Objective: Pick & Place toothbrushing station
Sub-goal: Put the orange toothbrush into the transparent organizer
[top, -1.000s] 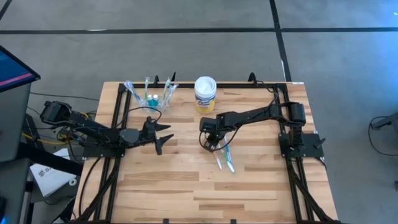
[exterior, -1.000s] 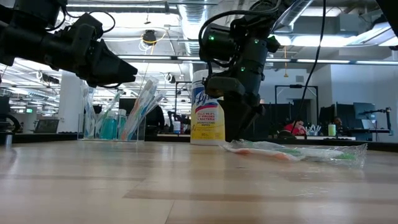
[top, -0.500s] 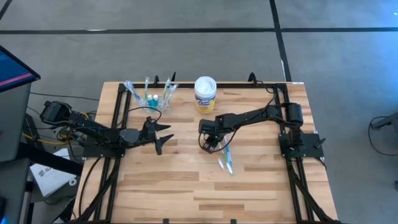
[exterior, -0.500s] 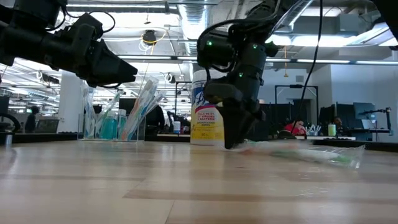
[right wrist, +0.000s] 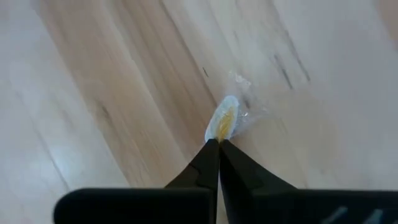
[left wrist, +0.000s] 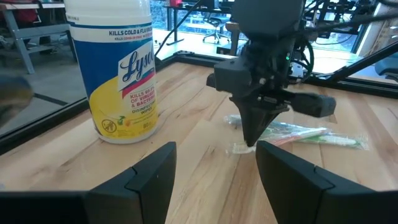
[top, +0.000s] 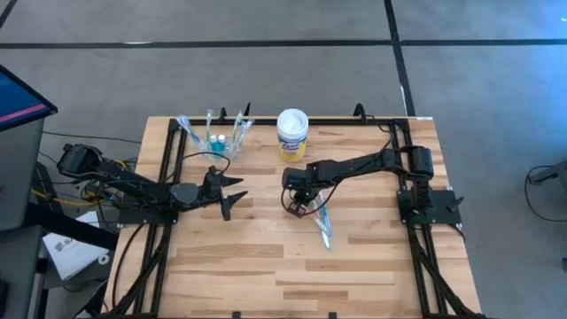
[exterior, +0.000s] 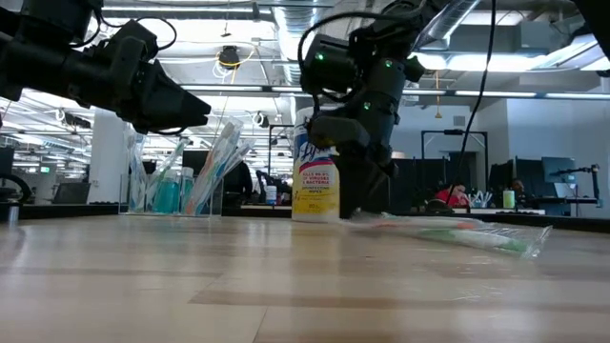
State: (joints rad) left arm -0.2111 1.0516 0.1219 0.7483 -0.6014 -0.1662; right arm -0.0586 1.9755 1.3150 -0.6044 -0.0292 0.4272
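Near the centre of the high view the right hand [top: 301, 209] is pressed together on the end of a wrapped toothbrush [top: 322, 227] lying on the tabletop [top: 266, 266], likely for lifting, while the left hand [top: 232, 193] waits spread at left.

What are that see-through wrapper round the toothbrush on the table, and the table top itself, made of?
The crinkled clear wrapper around the green-and-white toothbrush looks like thin glossy plastic film: it creases, glints and shows the brush through it. The pale table top looks like wood in joined strips, butcher-block style, with visible grain and a smooth, faintly shiny finish, possibly sealed.
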